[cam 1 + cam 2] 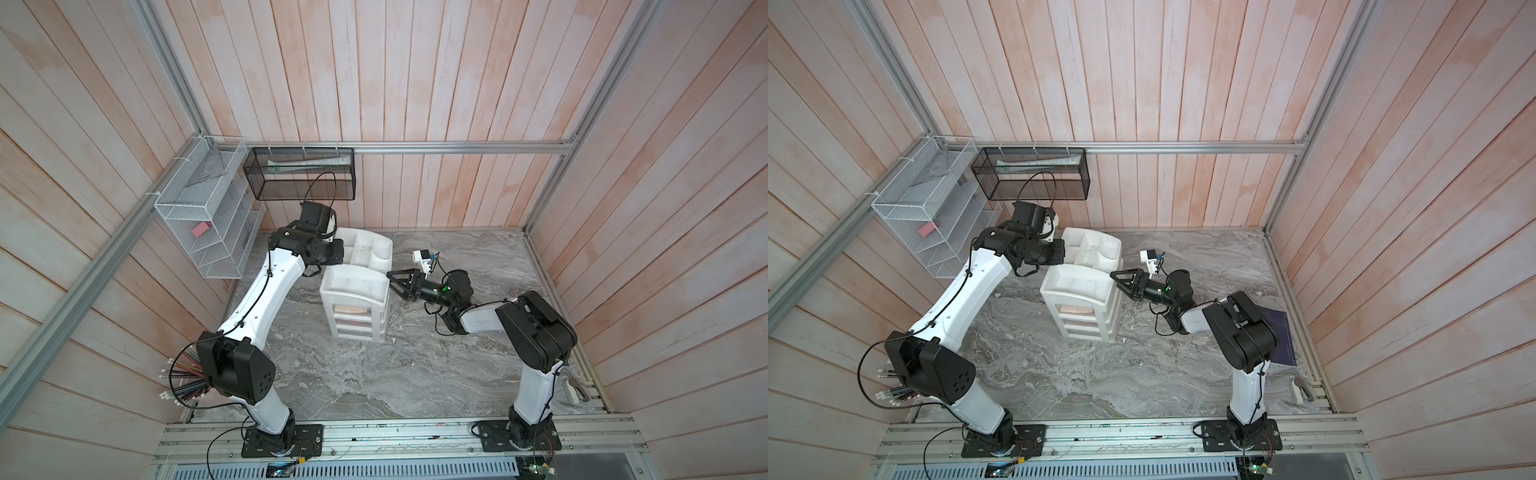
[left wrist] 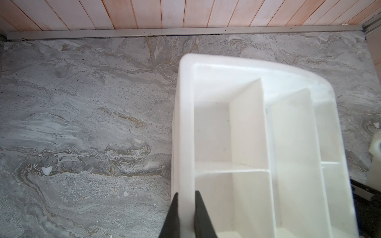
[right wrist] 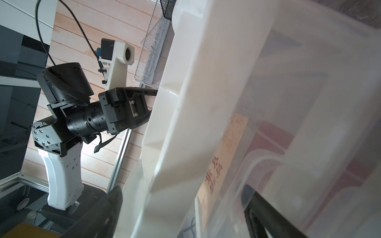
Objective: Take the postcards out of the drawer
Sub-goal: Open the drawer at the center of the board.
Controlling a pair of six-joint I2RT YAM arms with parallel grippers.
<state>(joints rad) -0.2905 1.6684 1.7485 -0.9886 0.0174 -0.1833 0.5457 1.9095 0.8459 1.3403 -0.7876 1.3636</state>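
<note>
On the grey marbled tabletop (image 1: 415,374), boxed in by pinkish plank walls (image 1: 415,83) and aluminium rails, things are laid out like this. Far left, a bunch of pencils (image 1: 185,380) is fanned out low down. Above it a white wire rack (image 1: 199,216) is tied to the side wall, and a black mesh basket (image 1: 299,174) is hung on the back wall. Mid-table, a white divided tray (image 1: 365,245) is the top of a white drawer unit (image 1: 357,286).

Hard to see: the pencils are half covered by the left arm. In a top view a dark sheet (image 1: 1281,336) is mostly hidden behind the right arm, and what it is can't be told.

The left gripper (image 2: 186,192) is pinched narrow on the tray's rim, one finger inside and one outside. The right gripper (image 1: 390,283) is spread wide, with one finger either side of the unit's right edge. The left gripper holds the rim, and the right one holds nothing, though whether it actually contacts the unit can't be made out.

The postcards (image 3: 224,164) are seen blurrily through the clear drawer (image 3: 309,103) in the right wrist view. A beige one is in front, with red behind it.
</note>
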